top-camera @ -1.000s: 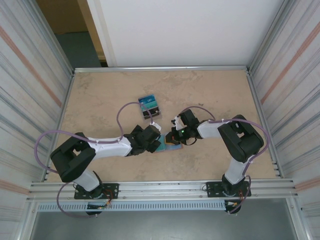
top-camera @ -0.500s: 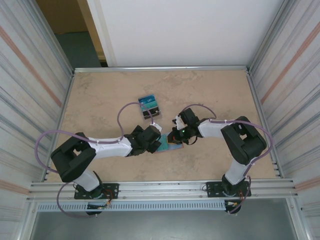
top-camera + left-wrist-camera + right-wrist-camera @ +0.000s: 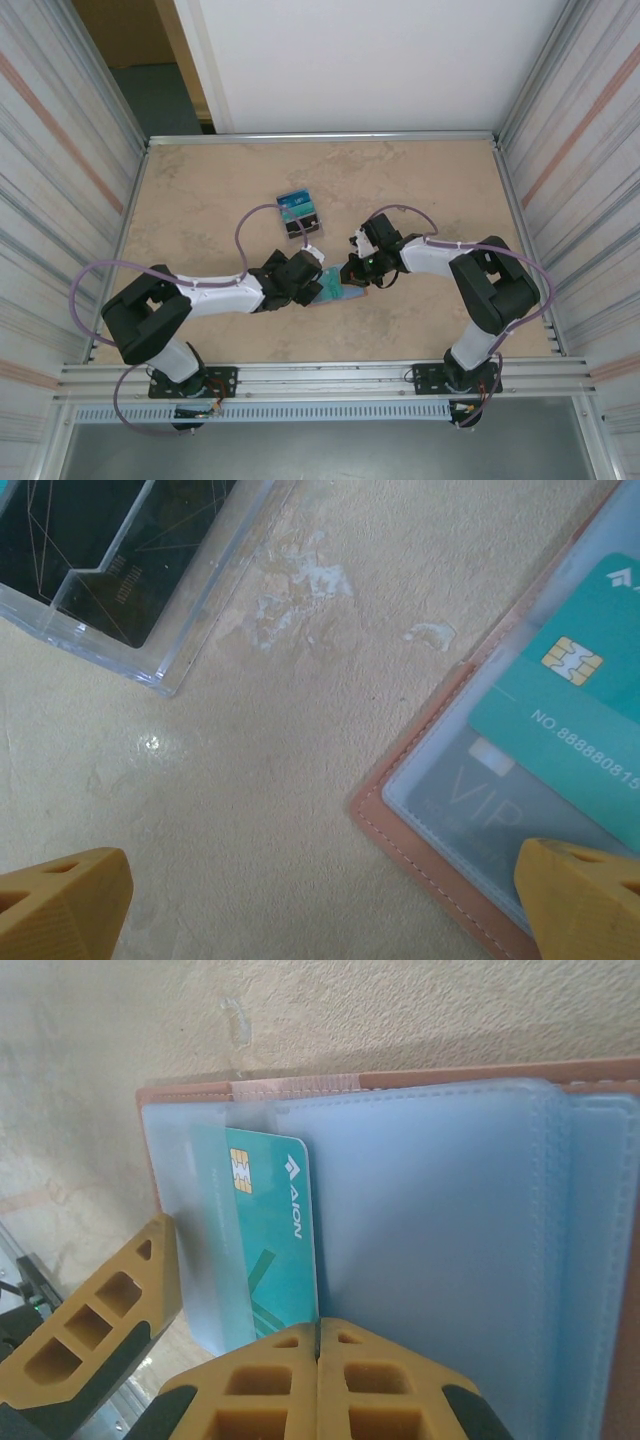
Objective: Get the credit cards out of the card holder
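While the card holder [image 3: 338,293] lies open toward 6 o'clock on the table [image 3: 200,190], a teal credit card [image 3: 270,1230] sits tucked inside it. My right gripper [image 3: 318,1345], jaws pressed together, meets that card's edge. My left gripper [image 3: 320,910], at the holder's 9 o'clock, stands spread wide.

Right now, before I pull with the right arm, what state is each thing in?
card holder: lying open on the table, sleeves up.
teal card: partly out of its sleeve.
grey VIP card: inside its sleeve.
left gripper: open wide, one finger over the holder's corner.
right gripper: shut at the teal card's edge.
clear stand: on the table, apart from the holder, dark cards inside.
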Available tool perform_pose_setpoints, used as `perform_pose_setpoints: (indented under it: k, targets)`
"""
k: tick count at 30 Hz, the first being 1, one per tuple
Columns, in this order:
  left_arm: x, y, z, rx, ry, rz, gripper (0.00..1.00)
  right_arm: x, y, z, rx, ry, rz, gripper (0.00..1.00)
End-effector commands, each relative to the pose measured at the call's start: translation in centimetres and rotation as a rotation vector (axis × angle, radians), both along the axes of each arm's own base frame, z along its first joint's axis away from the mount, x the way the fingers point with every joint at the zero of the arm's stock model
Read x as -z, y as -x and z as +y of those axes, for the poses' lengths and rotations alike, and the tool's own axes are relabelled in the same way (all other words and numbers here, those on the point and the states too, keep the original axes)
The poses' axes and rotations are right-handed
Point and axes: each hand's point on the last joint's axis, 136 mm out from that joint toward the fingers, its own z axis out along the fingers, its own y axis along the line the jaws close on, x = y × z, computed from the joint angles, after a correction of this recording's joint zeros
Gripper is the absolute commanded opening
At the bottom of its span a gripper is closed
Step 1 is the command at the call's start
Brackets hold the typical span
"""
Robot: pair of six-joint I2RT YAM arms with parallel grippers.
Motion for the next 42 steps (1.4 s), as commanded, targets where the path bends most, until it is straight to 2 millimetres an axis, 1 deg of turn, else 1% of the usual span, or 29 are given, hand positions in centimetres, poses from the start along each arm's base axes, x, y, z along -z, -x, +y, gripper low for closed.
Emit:
perform_pose_setpoints:
  k: [1, 5, 9, 17, 24, 28, 29, 32, 34, 37, 42]
  targets:
    - [-2.2, -0.3, -1.2, 0.034, 0.037, -0.030, 0.99, -1.4, -0.7, -0.1, -0.010, 0.004, -0.051, 0.00]
    - [-3.2, -0.7, -2.1, 0.057, 0.067, -0.048, 0.99, -1.5, -0.8, -0.1, -0.009, 0.004, -0.053, 0.00]
    - [-3.3, -1.1, -2.8, 0.078, 0.067, -0.058, 0.99, -1.6, -0.8, -0.1, -0.011, 0.000, -0.055, 0.00]
    - [-1.6, -1.4, -3.5, 0.088, 0.032, -0.031, 0.99, -1.8, -0.7, -0.2, -0.012, 0.004, -0.060, 0.00]
    - [-0.4, -1.4, -3.5, 0.092, 0.004, -0.010, 0.99, -2.0, -0.8, -0.8, -0.002, 0.010, -0.067, 0.00]
    - [0.4, -1.1, -3.4, 0.084, 0.003, 0.014, 0.99, -2.3, -0.7, -0.6, -0.005, -0.016, -0.066, 0.00]
    - [0.5, -1.0, -3.3, 0.079, 0.005, 0.020, 0.99, -2.5, -0.6, -0.3, -0.003, -0.037, -0.064, 0.01]
    - [0.9, -0.7, -3.0, 0.073, 0.005, 0.032, 0.99, -3.2, -0.4, 0.6, -0.010, -0.115, -0.060, 0.11]
    - [1.0, -0.6, -2.8, 0.066, 0.004, 0.037, 0.99, -3.4, -0.3, 1.1, -0.012, -0.159, -0.053, 0.15]
    - [1.1, -0.5, -2.7, 0.060, 0.010, 0.042, 0.99, -3.5, -0.2, 1.5, -0.013, -0.199, -0.048, 0.17]
    - [1.1, -0.3, -2.7, 0.058, 0.020, 0.049, 0.99, -2.5, -0.1, 1.9, -0.005, -0.212, -0.022, 0.18]
